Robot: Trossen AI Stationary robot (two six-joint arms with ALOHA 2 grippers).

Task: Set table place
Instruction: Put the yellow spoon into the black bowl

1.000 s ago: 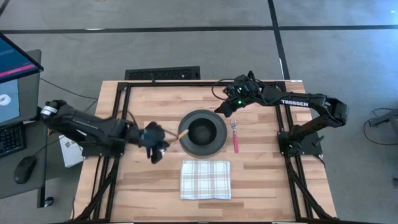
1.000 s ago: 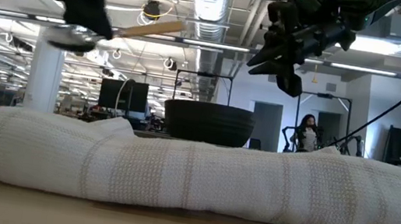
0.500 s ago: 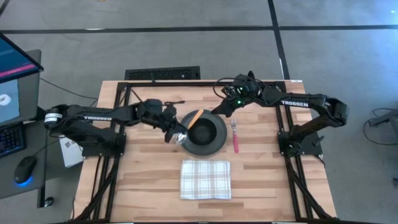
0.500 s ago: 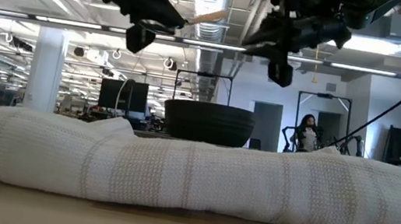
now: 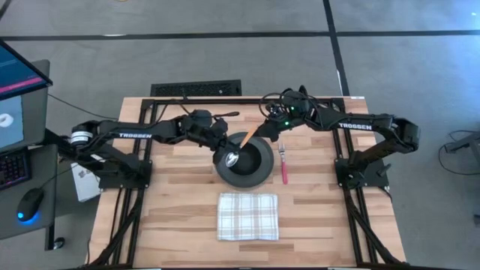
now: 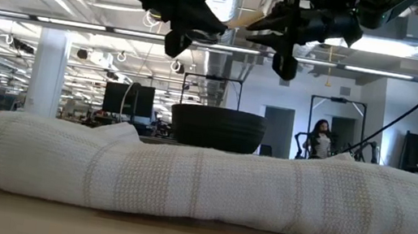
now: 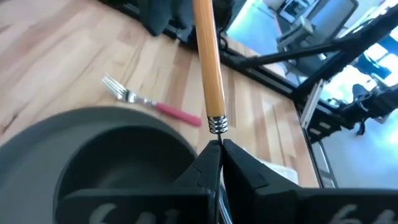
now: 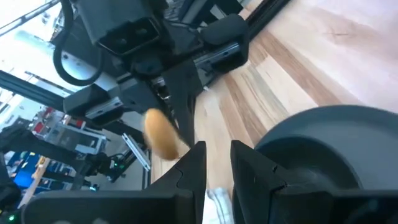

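Note:
The dark grey plate (image 5: 264,174) lies mid-table with the black bowl (image 5: 249,160) standing on it. My left gripper (image 5: 226,148) is shut on the orange-handled spoon (image 5: 241,144), held in the air over the bowl. The spoon's bowl end (image 5: 232,157) is over the black bowl and its handle points toward my right gripper (image 5: 261,132). My right gripper is open, and in its wrist view the handle's free end (image 8: 163,134) shows just beside its fingers (image 8: 198,163), not between them. The pink-handled fork (image 5: 283,166) lies right of the plate. The checked napkin (image 5: 247,216) lies near the front edge. My left gripper pinches the spoon's metal neck (image 7: 215,140), just below the orange handle, between its two fingers. The fingers come slanting down from the table's left. The handle (image 7: 208,62) sticks out past the fingertips, rising toward the far right. The spoon is lifted clear.
In the low view the folded napkin (image 6: 200,181) fills the foreground, with the bowl (image 6: 217,128) behind it and both grippers high above. A black rail frame (image 5: 195,99) edges the table. A desk with a monitor and a mouse (image 5: 30,204) stands off the table's left side.
My left gripper has gone from the table's left toward the far edge and right, over the plate, carrying the spoon. The spoon has come further in: its bowl end is now over the black bowl and its handle points at my right gripper, which has tipped more level.

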